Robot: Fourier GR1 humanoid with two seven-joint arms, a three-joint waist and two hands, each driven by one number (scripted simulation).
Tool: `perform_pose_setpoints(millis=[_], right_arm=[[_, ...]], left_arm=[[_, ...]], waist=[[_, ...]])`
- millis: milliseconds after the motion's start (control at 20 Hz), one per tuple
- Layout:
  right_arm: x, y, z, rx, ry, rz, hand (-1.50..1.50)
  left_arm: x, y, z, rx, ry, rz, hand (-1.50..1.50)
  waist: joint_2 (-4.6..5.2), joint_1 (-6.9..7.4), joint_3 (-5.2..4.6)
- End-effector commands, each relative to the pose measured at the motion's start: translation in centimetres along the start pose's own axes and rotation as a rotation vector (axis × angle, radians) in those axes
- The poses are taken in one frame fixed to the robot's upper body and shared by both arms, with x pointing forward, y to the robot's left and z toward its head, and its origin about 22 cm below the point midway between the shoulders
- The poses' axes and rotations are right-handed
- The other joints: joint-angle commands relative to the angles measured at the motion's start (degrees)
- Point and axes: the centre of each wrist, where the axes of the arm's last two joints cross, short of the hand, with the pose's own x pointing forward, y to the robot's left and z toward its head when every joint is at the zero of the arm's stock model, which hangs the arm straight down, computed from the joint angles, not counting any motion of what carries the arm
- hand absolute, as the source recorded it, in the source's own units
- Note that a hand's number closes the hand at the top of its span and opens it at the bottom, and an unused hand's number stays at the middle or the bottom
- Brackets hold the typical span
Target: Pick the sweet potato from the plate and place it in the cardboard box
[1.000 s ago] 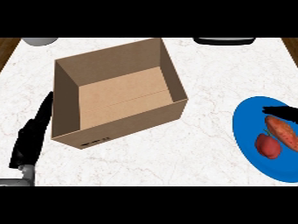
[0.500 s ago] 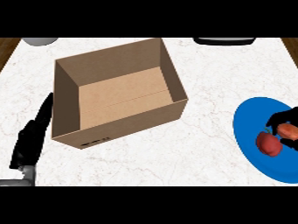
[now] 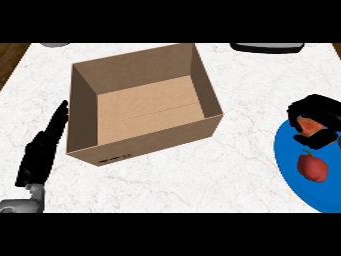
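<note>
Your right hand (image 3: 322, 121) is curling around the orange sweet potato (image 3: 311, 127) at the blue plate's (image 3: 291, 175) upper edge, a red fruit (image 3: 313, 168) lying just below; your left hand (image 3: 41, 152) is resting straight-fingered beside the open cardboard box (image 3: 140, 105)

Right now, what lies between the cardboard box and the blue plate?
Only bare white marble counter lies between the cardboard box and the blue plate, as the head view shows.

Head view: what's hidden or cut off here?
- Sweet potato: mostly covered by the right hand curled round it.
- Plate: right side cut by the picture's edge.
- Two things at the top edge, grey and dark: cut off, unidentifiable.
</note>
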Motion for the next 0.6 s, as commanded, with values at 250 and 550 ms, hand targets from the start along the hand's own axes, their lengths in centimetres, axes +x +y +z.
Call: perform_pose_setpoints(millis=[250, 550], right_arm=[[7.5, -10.6, -11.6, -0.132, -0.236, 0.235, 1.50], [8.2, -14.1, -12.8, -0.207, -0.310, 0.172, 1.50]], left_arm=[[1.4, -2.0, -0.9, -0.088, -0.068, -0.021, 0.00], [1.4, -1.7, -1.2, -0.068, -0.057, -0.006, 0.00]], waist=[[2.17, 6.21, 0.13], [1.98, 4.61, 0.06]])
